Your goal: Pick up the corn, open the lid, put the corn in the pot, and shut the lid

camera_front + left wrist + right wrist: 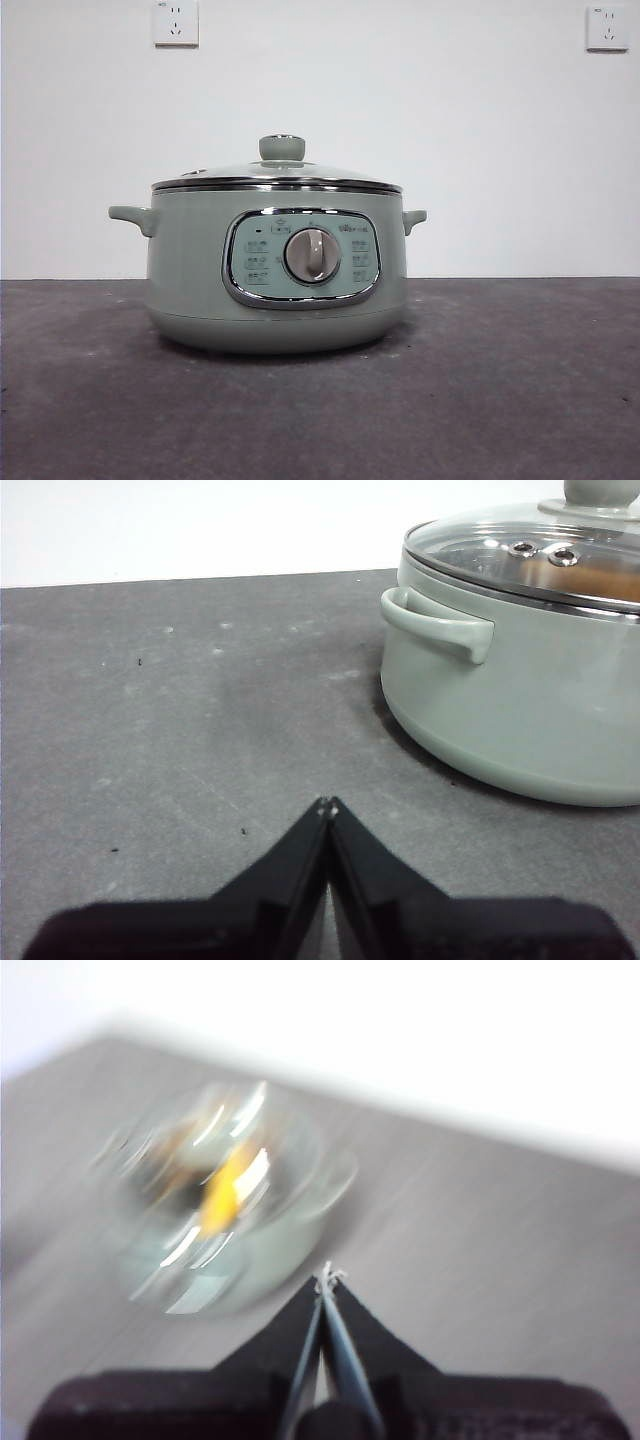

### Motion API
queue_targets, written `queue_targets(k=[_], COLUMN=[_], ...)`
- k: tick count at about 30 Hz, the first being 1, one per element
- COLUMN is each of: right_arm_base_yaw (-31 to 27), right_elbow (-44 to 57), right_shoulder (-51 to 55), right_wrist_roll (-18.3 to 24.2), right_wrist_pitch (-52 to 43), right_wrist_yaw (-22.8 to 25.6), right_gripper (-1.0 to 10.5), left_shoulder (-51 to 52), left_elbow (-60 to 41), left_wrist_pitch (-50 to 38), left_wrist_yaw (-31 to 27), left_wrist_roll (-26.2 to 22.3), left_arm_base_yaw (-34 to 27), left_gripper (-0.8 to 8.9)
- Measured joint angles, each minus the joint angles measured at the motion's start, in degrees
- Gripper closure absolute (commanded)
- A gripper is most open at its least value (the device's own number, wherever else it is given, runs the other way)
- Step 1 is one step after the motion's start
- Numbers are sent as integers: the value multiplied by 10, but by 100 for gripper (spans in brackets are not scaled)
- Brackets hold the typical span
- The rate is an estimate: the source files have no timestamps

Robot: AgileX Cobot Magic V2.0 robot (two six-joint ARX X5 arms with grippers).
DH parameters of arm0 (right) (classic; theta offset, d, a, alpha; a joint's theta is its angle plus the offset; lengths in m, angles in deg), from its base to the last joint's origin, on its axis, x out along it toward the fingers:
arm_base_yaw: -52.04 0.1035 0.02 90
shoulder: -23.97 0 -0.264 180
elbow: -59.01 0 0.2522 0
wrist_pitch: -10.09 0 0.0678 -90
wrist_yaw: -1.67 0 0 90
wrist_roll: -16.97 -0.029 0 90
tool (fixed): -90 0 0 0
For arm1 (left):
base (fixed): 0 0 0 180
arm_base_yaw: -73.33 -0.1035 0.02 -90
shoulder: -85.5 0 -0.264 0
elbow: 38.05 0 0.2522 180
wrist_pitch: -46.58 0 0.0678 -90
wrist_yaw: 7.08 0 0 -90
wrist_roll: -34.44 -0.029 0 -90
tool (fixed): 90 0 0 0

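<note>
- Front view: the pot [277, 270] sits in the middle of the dark grey table [520, 400]. It is soft green and has a small handle on each side.
- The lid [277, 176] is on top of the pot, flat and shut. Its green round knob [282, 148] stands up in the middle.
- On the near side of the pot there is a shiny framed panel [302, 258] with a silver dial [312, 255] in it.
- Behind the pot is a white wall [400, 100] with two white sockets, one high on the left [176, 22] and one high on the right [607, 27].
- No arm shows in this view, and the corn cannot be seen from here.
- Left wrist view: the left gripper [327, 807] is clenched, its two black jaws pressed tip to tip with nothing between them. It hangs over bare table, near the pot [520, 700] but not touching it.
- One pot handle [437, 623] points toward this gripper. The glass lid [520, 555] lies on the pot, and something orange-brown shows faintly through the glass.
- Right wrist view: this picture is very blurry. The right gripper [328, 1278] is clenched too, jaws together and holding nothing.
- Just past its tips is the pot [225, 1200], seen from above. A yellow patch, the corn [222, 1192], shows inside through the shiny lid [255, 1135].
</note>
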Motion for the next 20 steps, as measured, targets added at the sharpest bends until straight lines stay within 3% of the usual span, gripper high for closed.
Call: queue_targets(k=[2,4,6,9,12,17,20], right_arm_base_yaw=[-73,-105,-122,-126,-126,-126,-127], right_elbow=[64,123,197,308,413,572,641], right_shoulder=[43,73,108,157,195,243,265], right_wrist_roll=[7,8,7,5,-10,-78,-114], right_wrist_pitch=[-84,-143,-205,-288,-364,-463,-496], right_wrist_yaw=[-10,-38,-71,-71,-61,16,29], right_gripper=[946,946,946,946,946,946,946], left_shoulder=[0,0,0,0,0,0,0], left_elbow=[0,0,0,0,0,0,0], left_wrist_pitch=[0,0,0,0,0,0,0], left_wrist_yaw=[0,0,0,0,0,0,0], left_wrist_roll=[0,0,0,0,0,0,0], left_arm_base_yaw=[0,0,0,0,0,0,0], left_gripper=[817,817,817,817,817,817,817])
